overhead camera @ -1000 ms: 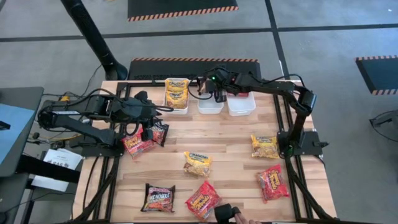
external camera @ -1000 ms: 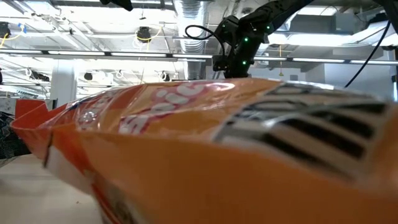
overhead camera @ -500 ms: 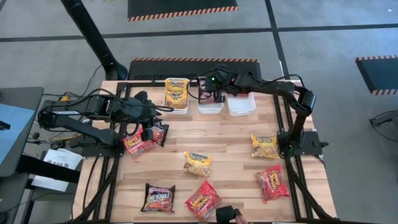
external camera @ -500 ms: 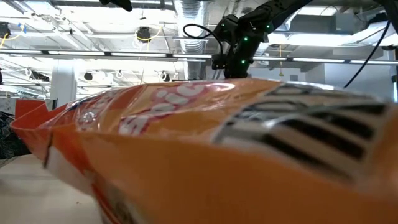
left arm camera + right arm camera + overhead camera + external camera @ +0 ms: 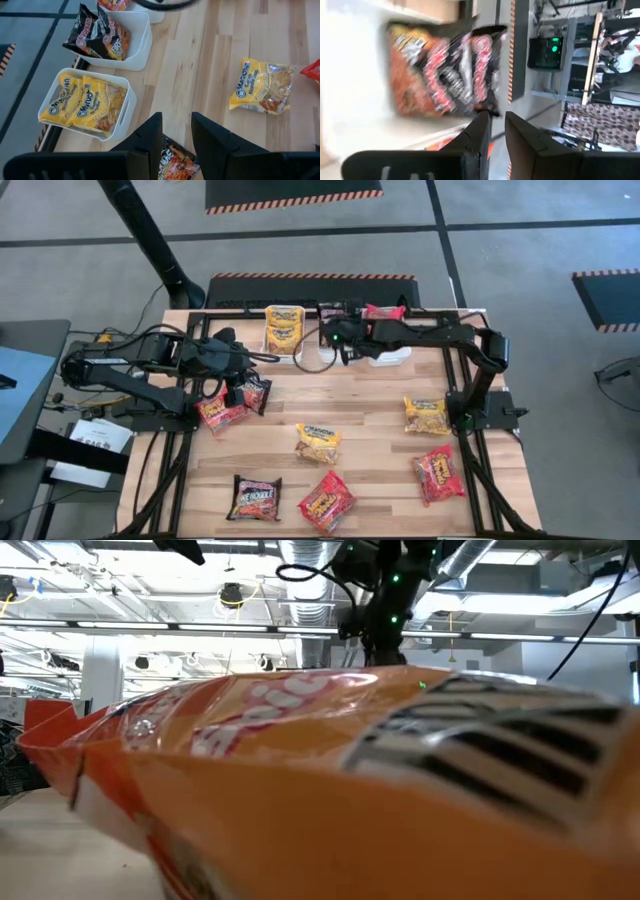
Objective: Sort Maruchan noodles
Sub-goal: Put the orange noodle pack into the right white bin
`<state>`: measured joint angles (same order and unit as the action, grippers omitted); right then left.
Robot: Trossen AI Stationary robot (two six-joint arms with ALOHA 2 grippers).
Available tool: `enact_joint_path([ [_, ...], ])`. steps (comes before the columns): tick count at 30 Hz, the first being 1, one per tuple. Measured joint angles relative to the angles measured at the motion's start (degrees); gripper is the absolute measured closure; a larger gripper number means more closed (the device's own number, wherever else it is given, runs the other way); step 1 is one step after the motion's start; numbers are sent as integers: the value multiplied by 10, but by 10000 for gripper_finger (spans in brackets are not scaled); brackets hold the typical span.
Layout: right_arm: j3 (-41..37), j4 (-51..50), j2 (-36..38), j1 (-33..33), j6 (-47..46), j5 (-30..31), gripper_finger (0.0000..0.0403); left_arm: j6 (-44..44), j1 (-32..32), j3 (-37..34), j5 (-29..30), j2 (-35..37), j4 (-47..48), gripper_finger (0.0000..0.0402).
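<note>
Maruchan noodles lie scattered on the wooden table: yellow packets (image 5: 318,443) (image 5: 426,415), red ones (image 5: 326,502) (image 5: 438,474) and two dark ones (image 5: 254,498). My left gripper (image 5: 236,384) hovers open over a red packet (image 5: 222,412) and a dark packet (image 5: 257,392); the dark one shows below its fingers. My right gripper (image 5: 335,342) stands open and empty at the near side of the white bins. A dark packet (image 5: 447,70) lies in the middle bin (image 5: 350,65). Yellow packets (image 5: 85,102) fill the left bin, and a red packet (image 5: 385,312) lies in the right one.
The three white bins stand in a row at the table's far edge, the right one (image 5: 398,356) partly under my right arm. A black frame (image 5: 460,395) runs along the table's sides. An orange-red packet (image 5: 320,780) right at the low camera blocks most of that view.
My right gripper has shifted a little at the middle bin, turning slightly as it went; the dark packet in the middle bin and the red one in the right bin now show. A dark object at the near edge has left the view.
</note>
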<state>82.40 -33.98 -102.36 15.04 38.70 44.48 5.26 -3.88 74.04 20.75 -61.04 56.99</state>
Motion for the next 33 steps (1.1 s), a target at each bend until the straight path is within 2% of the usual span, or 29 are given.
enact_joint_path([
  [7, 61, -148, 2, -59, -139, 10, 315, 5, 0, 0, 0, 0, 15, 310],
  [13, 112, -236, 2, -117, -239, 0, 315, 5, 0, 0, 0, 0, 34, 310],
  [22, 141, -308, 2, -179, -365, -147, 311, 16, 0, 0, 0, 0, 89, 309],
  [29, 142, -334, 2, -220, -427, -178, 271, 91, 0, 0, -30, 0, 142, 276],
  [33, 142, -335, 2, -245, -449, -179, 240, 149, 1, 0, -9, 0, 180, 250],
])
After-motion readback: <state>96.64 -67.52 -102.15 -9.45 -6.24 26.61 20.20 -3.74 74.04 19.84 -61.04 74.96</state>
